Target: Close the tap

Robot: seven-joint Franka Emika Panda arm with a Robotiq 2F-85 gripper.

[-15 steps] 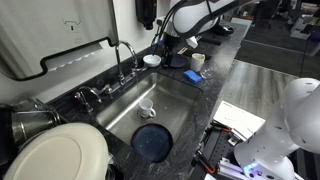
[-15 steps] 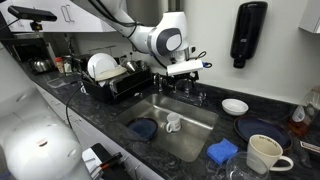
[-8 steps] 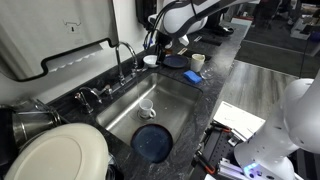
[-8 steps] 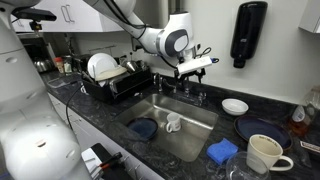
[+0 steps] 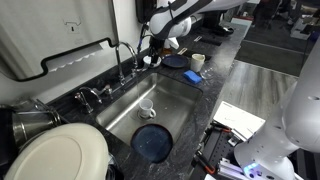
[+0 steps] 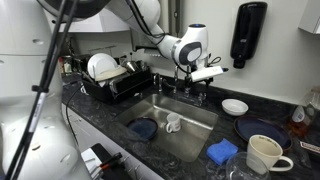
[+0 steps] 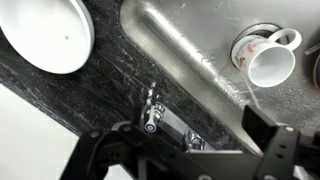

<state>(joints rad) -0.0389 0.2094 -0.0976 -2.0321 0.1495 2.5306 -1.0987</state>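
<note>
The tap (image 5: 124,57) is a slim chrome gooseneck at the back rim of the steel sink (image 5: 175,100). In the wrist view a small lever handle (image 7: 152,104) and the chrome base (image 7: 186,137) lie on the dark counter, between my two fingers. My gripper (image 5: 149,52) hovers just beside the tap, above its handles, and is open and empty. It also shows in an exterior view (image 6: 207,76) and in the wrist view (image 7: 186,152). The spout's top is out of the wrist view.
A white cup (image 5: 147,108) and a blue plate (image 5: 152,142) lie in the sink. A white bowl (image 6: 235,106), another blue plate (image 6: 262,131), a mug (image 6: 262,153) and a blue sponge (image 6: 222,151) sit on the counter. A dish rack (image 6: 110,80) stands beside the sink.
My arm has moved along the back of the counter towards the tap and dropped slightly, so that the open gripper now hangs over the handles. Nothing else moved.
</note>
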